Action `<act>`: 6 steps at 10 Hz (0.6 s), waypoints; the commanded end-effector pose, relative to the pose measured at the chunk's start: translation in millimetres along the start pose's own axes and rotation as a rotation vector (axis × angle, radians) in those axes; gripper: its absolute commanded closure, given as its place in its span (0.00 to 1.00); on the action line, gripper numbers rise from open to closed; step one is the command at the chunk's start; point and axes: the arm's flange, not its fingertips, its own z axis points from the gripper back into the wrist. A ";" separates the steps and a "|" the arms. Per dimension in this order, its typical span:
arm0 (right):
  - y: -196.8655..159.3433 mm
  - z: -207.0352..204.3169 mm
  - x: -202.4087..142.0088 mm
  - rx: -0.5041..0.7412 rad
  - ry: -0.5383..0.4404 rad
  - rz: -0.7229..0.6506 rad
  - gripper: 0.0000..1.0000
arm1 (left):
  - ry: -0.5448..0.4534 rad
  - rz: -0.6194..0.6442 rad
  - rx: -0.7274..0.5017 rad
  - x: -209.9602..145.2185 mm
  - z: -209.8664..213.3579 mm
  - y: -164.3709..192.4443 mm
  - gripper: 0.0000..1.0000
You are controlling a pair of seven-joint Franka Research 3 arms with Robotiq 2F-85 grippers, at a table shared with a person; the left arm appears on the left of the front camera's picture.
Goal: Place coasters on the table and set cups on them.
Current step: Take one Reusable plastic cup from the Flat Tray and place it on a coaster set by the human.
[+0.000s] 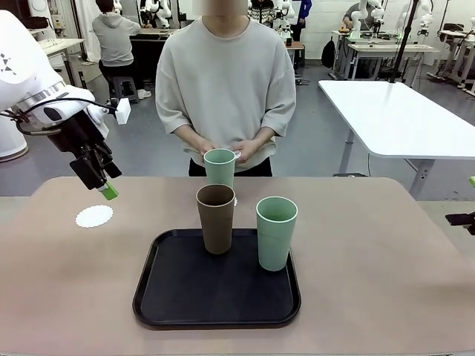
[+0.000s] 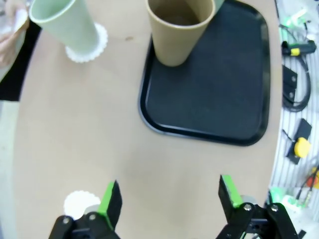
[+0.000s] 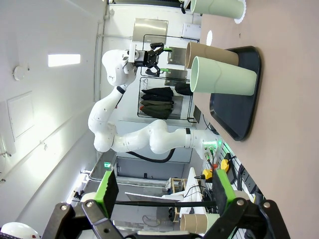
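One white lacy coaster [image 1: 94, 216] lies bare on the beige table [image 1: 371, 252] at the left. My left gripper [image 1: 106, 187] hangs open well above the table. In the left wrist view the same coaster [image 2: 79, 202] sits beside the open left gripper [image 2: 169, 199]. A mint cup [image 1: 220, 167] stands on a second coaster [image 2: 92, 46] at the far edge, in front of the person. The brown cup [image 1: 216, 219] and another mint cup [image 1: 276, 232] stand on the black tray [image 1: 185, 297]. My right gripper [image 3: 164, 189] is open and holds nothing, well above the table's right edge [image 1: 462, 219].
The person's hands [image 1: 252, 150] are together behind the far mint cup, holding something small and white. A white-topped table [image 1: 401, 119] stands behind on the right. Tools and cables [image 2: 296, 59] lie beyond the table's near edge. Bare table lies left and right of the tray.
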 end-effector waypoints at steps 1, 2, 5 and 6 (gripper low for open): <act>1.6 -0.1 0.6 0.012 0.000 0.006 0.00 | 0.000 0.000 0.000 0.1 -0.4 0.1 0.00; 1.6 -0.1 0.6 0.012 0.000 0.006 0.00 | -0.106 0.002 -0.037 -5.6 -5.6 13.9 0.00; 1.6 -0.1 0.6 0.012 0.000 0.006 0.00 | -0.244 -0.164 -0.029 20.4 -47.5 23.6 0.00; 1.6 -0.1 0.6 0.012 0.000 0.006 0.00 | -0.318 -0.246 -0.059 25.3 -57.0 30.7 0.00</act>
